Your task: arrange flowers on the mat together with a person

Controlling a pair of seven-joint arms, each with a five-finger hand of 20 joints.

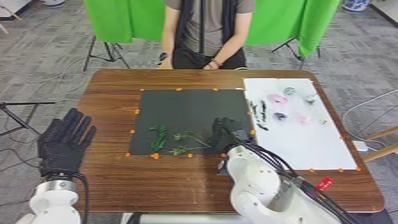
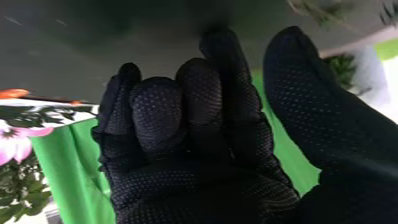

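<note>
My right hand [image 1: 226,130], fingers curled, is over the mat [image 1: 178,109] and seems to grip a sprig [image 1: 180,150], perhaps to arrange it, while flowers [image 1: 278,99] lie spread on a sheet [image 1: 311,150], presumably for easy picking

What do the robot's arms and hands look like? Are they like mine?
The left arm and right arm are white, with smooth, rounded parts. Black cables run along the right one. The left hand and right hand are shaped like yours, with fingers and a thumb, in black fabric gloves with tiny dots.
</note>
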